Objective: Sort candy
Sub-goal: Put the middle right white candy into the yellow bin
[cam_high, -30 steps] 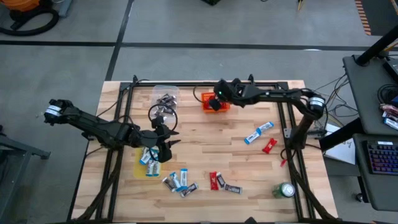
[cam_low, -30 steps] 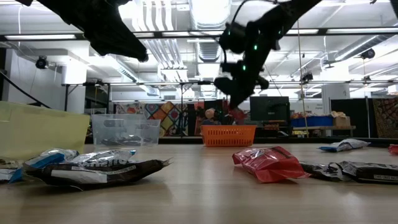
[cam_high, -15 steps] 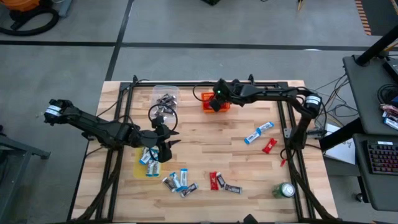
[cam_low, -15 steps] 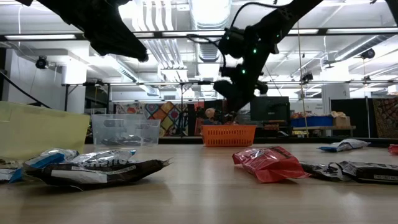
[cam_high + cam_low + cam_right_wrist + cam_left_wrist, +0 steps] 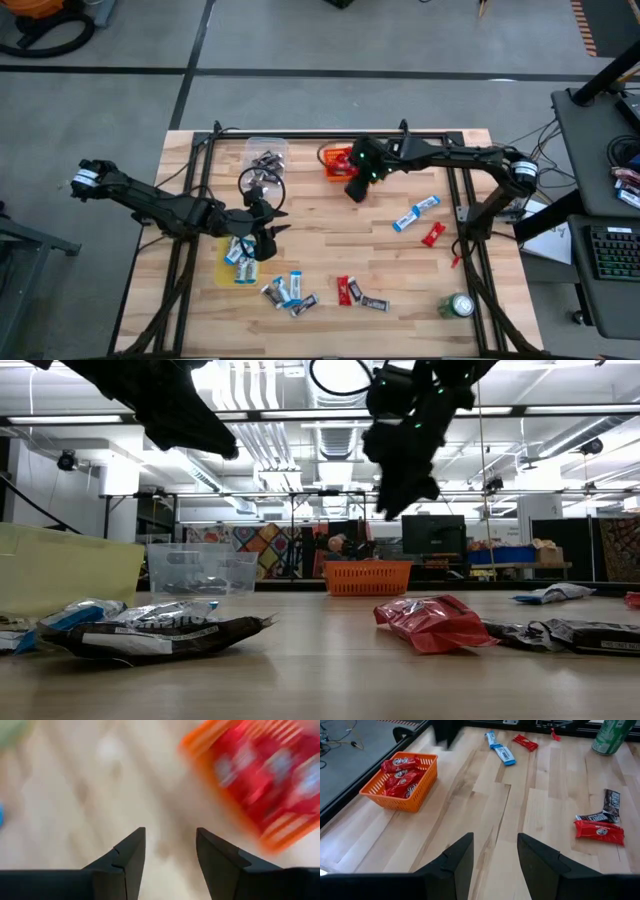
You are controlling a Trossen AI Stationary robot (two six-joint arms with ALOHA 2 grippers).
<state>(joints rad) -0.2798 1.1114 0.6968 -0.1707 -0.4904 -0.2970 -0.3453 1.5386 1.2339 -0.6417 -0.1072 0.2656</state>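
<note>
Candy (image 5: pixel 290 291) lies scattered across the lower centre of the table (image 5: pixel 330 225) in the high view, with more bars at centre right (image 5: pixel 417 215), red ones in the orange bin (image 5: pixel 400 781) at upper centre, dark ones in the clear bin (image 5: pixel 266 157) and blue-and-white ones in the yellow bin (image 5: pixel 236 256). You can see the right gripper (image 5: pixel 167 851) released and empty, just below the orange bin. You will find the left gripper (image 5: pixel 492 857) likewise spread and empty, over the yellow bin at lower left.
</note>
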